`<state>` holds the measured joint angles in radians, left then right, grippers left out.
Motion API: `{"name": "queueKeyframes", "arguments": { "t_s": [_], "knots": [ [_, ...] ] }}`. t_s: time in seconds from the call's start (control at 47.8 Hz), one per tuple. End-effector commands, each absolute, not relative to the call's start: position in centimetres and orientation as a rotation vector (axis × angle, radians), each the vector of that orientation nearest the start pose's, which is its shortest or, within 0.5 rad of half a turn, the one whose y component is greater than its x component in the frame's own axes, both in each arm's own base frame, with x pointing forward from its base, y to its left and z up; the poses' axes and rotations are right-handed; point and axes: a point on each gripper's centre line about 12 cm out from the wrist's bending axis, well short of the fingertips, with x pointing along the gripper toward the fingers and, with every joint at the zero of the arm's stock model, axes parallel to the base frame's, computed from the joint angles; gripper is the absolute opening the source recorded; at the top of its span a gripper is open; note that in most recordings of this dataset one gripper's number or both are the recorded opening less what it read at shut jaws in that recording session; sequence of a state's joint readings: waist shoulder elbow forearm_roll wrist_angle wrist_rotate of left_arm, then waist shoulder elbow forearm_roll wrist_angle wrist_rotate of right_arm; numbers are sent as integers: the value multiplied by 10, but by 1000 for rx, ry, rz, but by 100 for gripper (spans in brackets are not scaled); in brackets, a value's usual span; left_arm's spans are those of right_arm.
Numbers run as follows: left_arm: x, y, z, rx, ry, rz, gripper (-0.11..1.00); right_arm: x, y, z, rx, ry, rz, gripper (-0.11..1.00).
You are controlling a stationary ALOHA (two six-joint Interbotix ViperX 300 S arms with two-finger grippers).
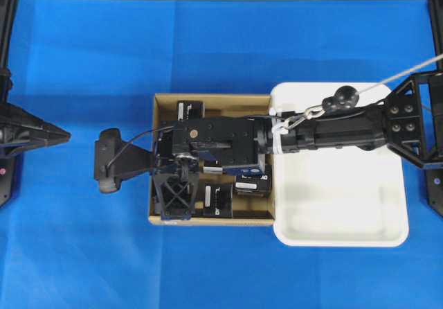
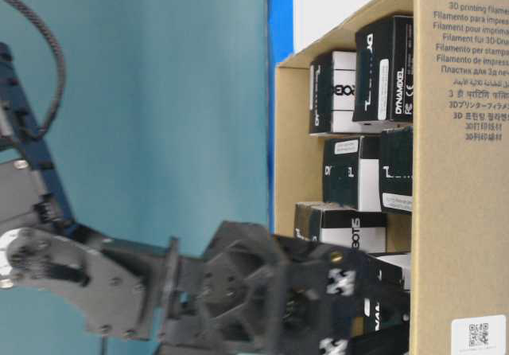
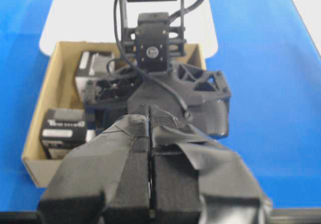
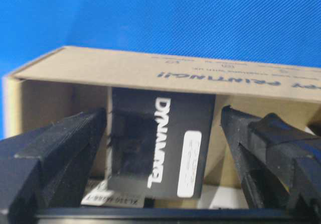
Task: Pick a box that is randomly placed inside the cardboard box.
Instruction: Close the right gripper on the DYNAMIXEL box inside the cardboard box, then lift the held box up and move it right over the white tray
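The right tool [image 4: 163, 148] stands wide open, holding nothing, the box [image 4: 160, 143] between its fingers. Cardboard box [image 4: 150, 73] wall just beyond; other cartons [image 2: 358, 172] beside. The left tool [image 3: 149, 133] is closed, empty.

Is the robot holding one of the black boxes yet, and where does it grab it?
No, nothing is held. The right gripper is open around the box; the left gripper is shut, empty.

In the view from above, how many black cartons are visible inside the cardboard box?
3. One carton at the top wall, a second carton at the bottom wall, a third carton by the right wall. The right arm covers the middle, so more may be hidden.
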<state>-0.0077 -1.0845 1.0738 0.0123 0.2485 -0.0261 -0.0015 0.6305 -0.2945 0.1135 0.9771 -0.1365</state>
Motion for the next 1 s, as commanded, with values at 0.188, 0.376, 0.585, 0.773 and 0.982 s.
{"name": "queueKeyframes", "arguments": {
  "t_s": [0.188,0.376,0.585,0.773,0.982],
  "knots": [
    [179,0,306,-9,215,0,-7,537,6,115,-3,1303,121,100],
    [179,0,304,-9,222,0,-7,539,8,116,8,1292,116,100],
    [179,0,305,-13,219,1,-7,540,13,134,67,1285,79,82],
    [177,1,309,-13,202,8,-7,548,14,154,92,1202,58,60],
    [172,4,313,-13,178,27,-7,540,13,179,96,1210,58,60]
  ]
}}
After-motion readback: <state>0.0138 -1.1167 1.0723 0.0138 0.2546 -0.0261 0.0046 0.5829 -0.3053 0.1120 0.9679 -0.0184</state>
